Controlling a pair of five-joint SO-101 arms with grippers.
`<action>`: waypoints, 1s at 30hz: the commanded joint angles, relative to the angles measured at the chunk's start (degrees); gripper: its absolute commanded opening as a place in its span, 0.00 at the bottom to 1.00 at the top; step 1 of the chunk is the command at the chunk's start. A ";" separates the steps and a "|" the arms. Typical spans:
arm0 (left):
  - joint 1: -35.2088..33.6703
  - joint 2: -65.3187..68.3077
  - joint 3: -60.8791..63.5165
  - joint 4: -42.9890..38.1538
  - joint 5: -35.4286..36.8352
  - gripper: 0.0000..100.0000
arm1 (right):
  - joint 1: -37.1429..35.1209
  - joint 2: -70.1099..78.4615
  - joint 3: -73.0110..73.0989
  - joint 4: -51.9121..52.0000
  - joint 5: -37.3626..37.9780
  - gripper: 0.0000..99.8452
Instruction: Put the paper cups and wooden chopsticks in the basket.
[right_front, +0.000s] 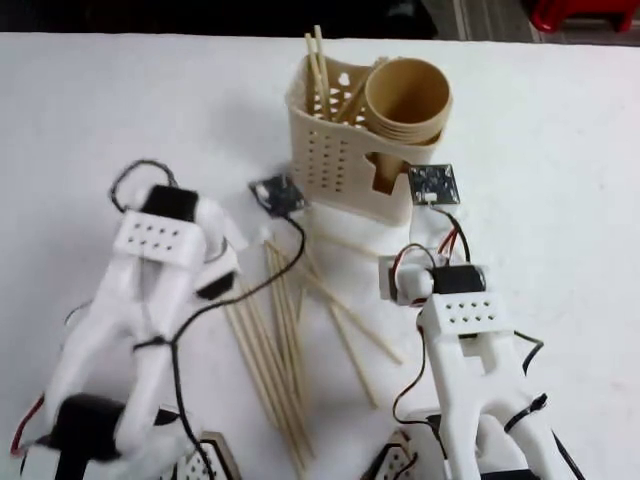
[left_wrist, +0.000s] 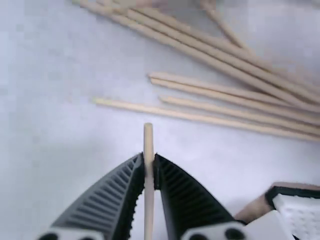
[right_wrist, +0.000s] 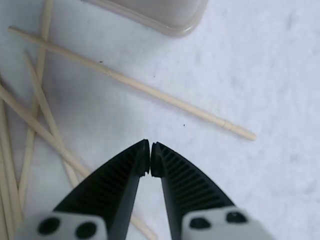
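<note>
Over the table (left_wrist: 50, 165), left fingers (left_wrist: 117, 197) pinch one chopstick (left_wrist: 148, 142); right fingers (right_wrist: 117, 187) are closed, empty.

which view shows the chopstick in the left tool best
The left wrist view: the chopstick is clamped in the left tool, with its end sticking out past the tips. In the high view the left arm covers that grip. The right wrist view looks at loose chopsticks lying on the table instead.

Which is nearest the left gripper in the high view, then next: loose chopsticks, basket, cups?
1. Loose chopsticks, on the table beside the left gripper, which holds a chopstick.
2. Basket, farther back.
3. Cups, in the basket's far right end.
</note>
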 joint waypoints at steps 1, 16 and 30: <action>0.31 -8.04 -12.22 5.01 1.85 0.02 | 0.40 -1.19 -0.35 -1.01 0.09 0.02; 1.19 -8.31 -44.31 -2.81 14.68 0.02 | 0.40 -1.27 -0.35 -1.01 0.09 0.02; 11.47 -0.31 -45.27 -44.22 26.37 0.02 | 0.40 -1.10 -0.35 -1.01 0.09 0.02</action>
